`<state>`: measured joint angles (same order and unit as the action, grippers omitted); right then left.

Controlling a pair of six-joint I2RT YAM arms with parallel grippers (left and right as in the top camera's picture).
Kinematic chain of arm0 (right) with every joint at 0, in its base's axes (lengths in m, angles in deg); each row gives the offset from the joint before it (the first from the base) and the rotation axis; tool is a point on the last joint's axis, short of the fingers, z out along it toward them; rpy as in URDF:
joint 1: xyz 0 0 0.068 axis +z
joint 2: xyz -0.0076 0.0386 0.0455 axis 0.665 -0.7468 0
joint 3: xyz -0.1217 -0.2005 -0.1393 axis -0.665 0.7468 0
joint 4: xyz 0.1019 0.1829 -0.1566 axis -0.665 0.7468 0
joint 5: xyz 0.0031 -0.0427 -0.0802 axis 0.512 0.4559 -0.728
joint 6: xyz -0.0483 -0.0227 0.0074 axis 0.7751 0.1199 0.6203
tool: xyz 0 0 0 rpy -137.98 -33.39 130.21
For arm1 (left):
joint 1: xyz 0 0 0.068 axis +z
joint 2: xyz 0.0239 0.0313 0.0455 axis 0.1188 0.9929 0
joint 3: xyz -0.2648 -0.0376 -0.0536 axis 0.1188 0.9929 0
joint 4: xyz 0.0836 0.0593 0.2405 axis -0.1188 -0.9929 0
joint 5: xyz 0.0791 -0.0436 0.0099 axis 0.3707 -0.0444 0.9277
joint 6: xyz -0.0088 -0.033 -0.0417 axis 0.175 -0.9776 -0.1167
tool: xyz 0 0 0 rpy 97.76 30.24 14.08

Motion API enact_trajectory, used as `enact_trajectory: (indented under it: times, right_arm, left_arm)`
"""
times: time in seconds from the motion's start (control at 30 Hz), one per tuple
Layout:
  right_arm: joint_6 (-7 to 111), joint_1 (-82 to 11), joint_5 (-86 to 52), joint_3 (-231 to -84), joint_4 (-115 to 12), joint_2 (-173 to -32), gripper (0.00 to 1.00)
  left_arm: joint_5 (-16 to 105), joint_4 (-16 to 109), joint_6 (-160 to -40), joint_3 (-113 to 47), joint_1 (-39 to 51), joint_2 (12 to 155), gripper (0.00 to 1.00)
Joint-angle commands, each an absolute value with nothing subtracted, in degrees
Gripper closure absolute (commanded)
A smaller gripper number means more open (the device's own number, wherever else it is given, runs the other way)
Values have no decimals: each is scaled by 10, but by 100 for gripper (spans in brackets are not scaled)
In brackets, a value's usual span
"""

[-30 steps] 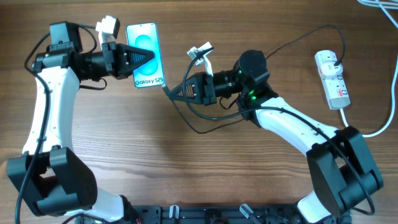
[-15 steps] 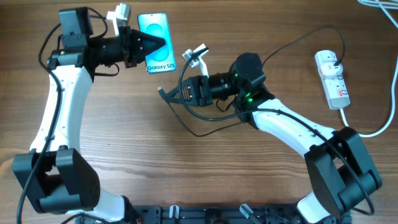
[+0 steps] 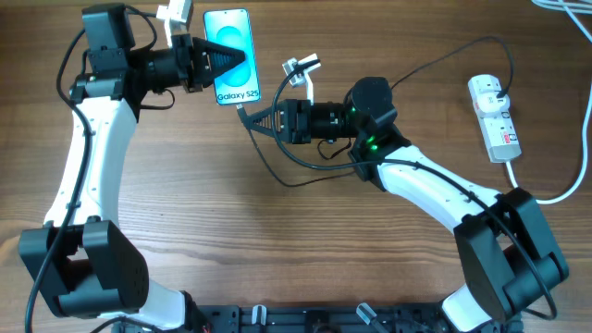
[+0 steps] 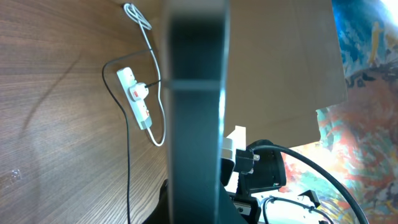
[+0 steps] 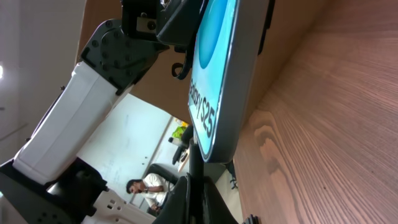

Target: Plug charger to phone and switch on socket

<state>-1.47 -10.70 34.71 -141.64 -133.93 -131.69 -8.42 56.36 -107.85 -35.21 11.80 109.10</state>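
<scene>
My left gripper [image 3: 239, 63] is shut on the phone [image 3: 231, 42] and holds it above the table at the far side, just left of centre; the teal screen and "Galaxy S25" text face up. In the left wrist view the phone [image 4: 194, 93] shows edge-on as a dark bar. My right gripper [image 3: 253, 121] is shut on the charger's plug end, with the tip at the phone's lower edge. In the right wrist view the plug [image 5: 195, 163] reaches the phone's [image 5: 217, 74] bottom end. The black charger cable [image 3: 435, 60] loops back to the white socket [image 3: 493, 117] at the right.
A thick white cable [image 3: 555, 196] runs from the socket off the right edge. The socket [image 4: 135, 96] and the black cable [image 4: 127, 155] also show in the left wrist view. A small white camera [image 3: 301, 67] sticks up over the right wrist.
My left gripper has carried the phone up and to the right. My right gripper has moved up with the plug, closing on the phone's lower edge.
</scene>
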Motion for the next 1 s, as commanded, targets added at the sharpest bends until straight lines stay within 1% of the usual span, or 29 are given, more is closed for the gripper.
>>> enact_trajectory:
  times: [0.0, 0.37, 0.47, 0.57, 0.77, 0.97]
  right_arm:
    - [-17, -109, 299, -1423, -1342, -1310, 96]
    - [-32, -109, 228, -1423, -1342, -1310, 96]
    - [-34, -109, 238, -1423, -1342, -1310, 96]
    - [-33, -108, 243, -1423, -1330, -1310, 96]
    - [-34, -108, 252, -1423, -1329, -1310, 96]
    - [-52, -108, 210, -1423, -1330, -1310, 96]
  left_arm:
    - [-115, 565, -1083, -355, 113, 1076, 96]
    - [-108, 595, -1084, -355, 112, 1076, 96]
    - [-88, 600, -1095, -355, 112, 1076, 96]
    - [-84, 633, -1117, -355, 112, 1076, 96]
    - [-63, 633, -1125, -355, 112, 1076, 96]
    - [-81, 631, -1125, -355, 111, 1076, 96]
